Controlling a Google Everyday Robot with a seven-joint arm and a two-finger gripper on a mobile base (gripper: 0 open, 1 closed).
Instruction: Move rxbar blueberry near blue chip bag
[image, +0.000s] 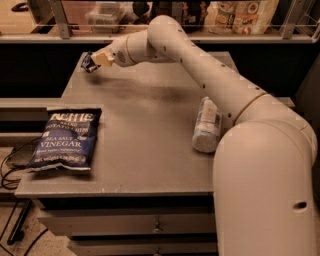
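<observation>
The rxbar blueberry (88, 62) is a small dark navy wrapper at the table's far left corner. My gripper (93, 61) reaches there from the right and is shut on the bar, which sticks out to the left of the fingertips. Part of the bar is hidden by the gripper. The blue chip bag (65, 139), large and dark blue with white "Sea Salt & Vinegar" lettering, lies flat at the table's near left edge, well apart from the bar and the gripper.
A clear plastic bottle (206, 125) lies on its side at the right of the grey table (145, 150), close to my arm's base. A shelf with packages (240, 15) runs behind the table. Cables (12, 165) lie on the floor at the left.
</observation>
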